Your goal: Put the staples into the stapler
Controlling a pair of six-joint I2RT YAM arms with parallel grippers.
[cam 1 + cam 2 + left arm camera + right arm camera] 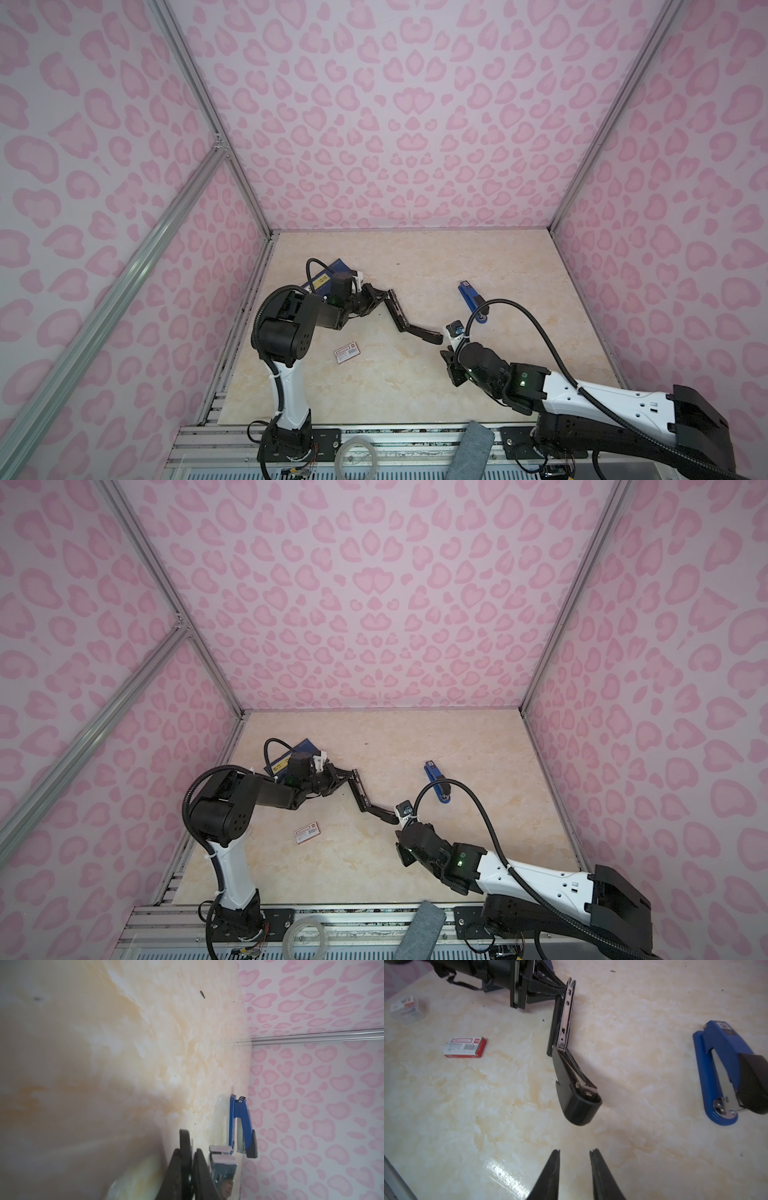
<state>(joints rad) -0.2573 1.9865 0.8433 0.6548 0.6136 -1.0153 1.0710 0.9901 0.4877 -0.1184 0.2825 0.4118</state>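
The black stapler (400, 314) (362, 794) lies swung wide open on the marble tabletop. Its silvery magazine (566, 1020) faces up and its black lid (576, 1095) is folded back towards my right arm. My left gripper (384, 297) (349, 776) (188, 1152) is shut on the far end of the stapler's black base (185, 1142). My right gripper (575, 1151) (445, 365) (401, 845) is open with nothing between its fingers. It hovers over bare table, a short way in front of the lid. The staples are in the small red-labelled box, front left.
A blue stapler (471, 301) (733, 1072) lies closed to the right. A small white red-labelled box (348, 353) (465, 1047) sits front left. A dark blue booklet (328, 276) lies behind my left wrist. On the front rail are a tape roll (357, 457) and a grey cloth (471, 451).
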